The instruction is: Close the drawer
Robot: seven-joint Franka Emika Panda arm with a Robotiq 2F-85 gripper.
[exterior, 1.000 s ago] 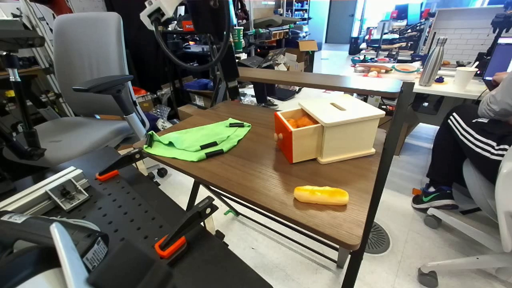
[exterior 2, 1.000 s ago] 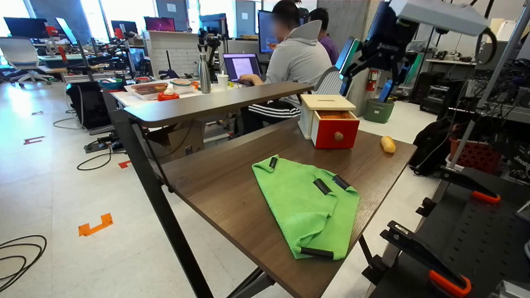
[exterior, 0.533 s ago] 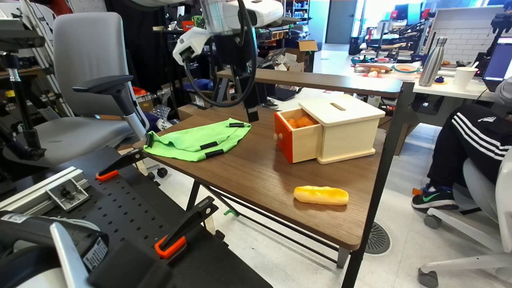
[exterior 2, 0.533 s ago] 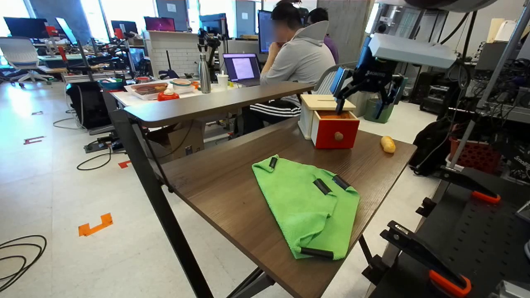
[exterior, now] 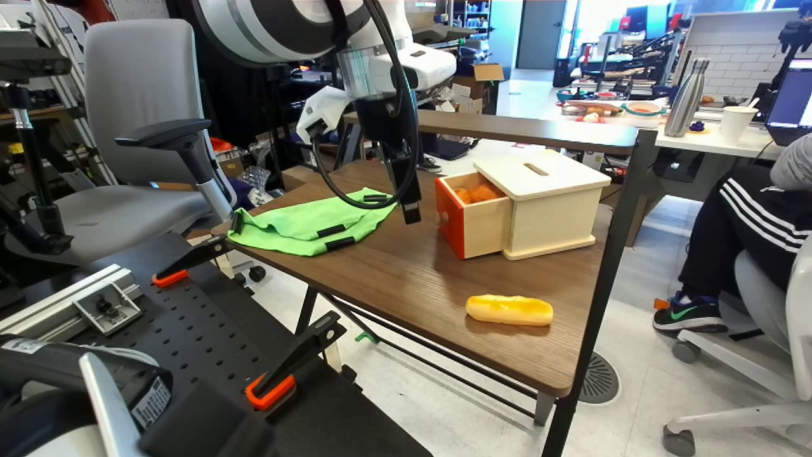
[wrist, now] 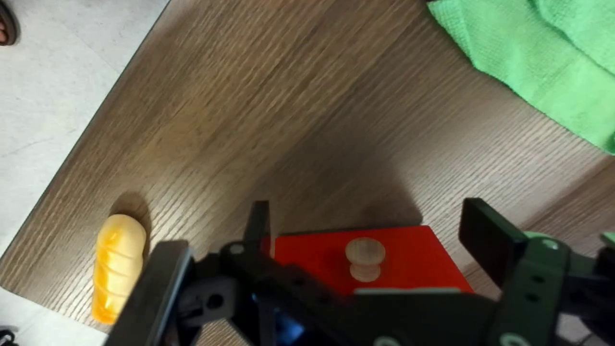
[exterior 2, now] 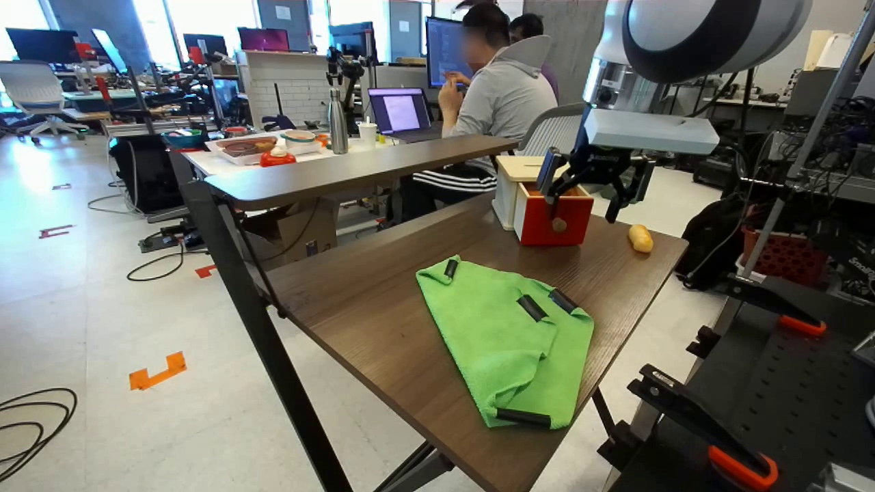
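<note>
The drawer [exterior: 451, 225] is an orange-red-fronted box with a round wooden knob [exterior 2: 559, 225]. It stands pulled well out of the cream-white box [exterior: 553, 219], and orange stuff [exterior: 479, 192] shows inside it. In the wrist view the red drawer front [wrist: 408, 254] and its knob [wrist: 365, 254] lie between the finger lines. My gripper [exterior 2: 582, 212] is open and empty. Its fingers [wrist: 487, 235] point down in front of the drawer front, with a gap to it in an exterior view [exterior: 412, 212]. Part of the drawer is hidden by the gripper in the wrist view.
A green cloth with black strips [exterior 2: 502, 335] lies on the brown table [exterior 2: 355, 301]. An orange-yellow bread roll [exterior: 509, 310] lies near the table's edge. A raised shelf [exterior: 507, 127] runs along the far side, with a dark post [exterior: 609, 273] beside the box.
My gripper has come down from above to in front of the drawer front, and its fingers now hang near the knob's height. The drawer, box, cloth and roll have not moved.
</note>
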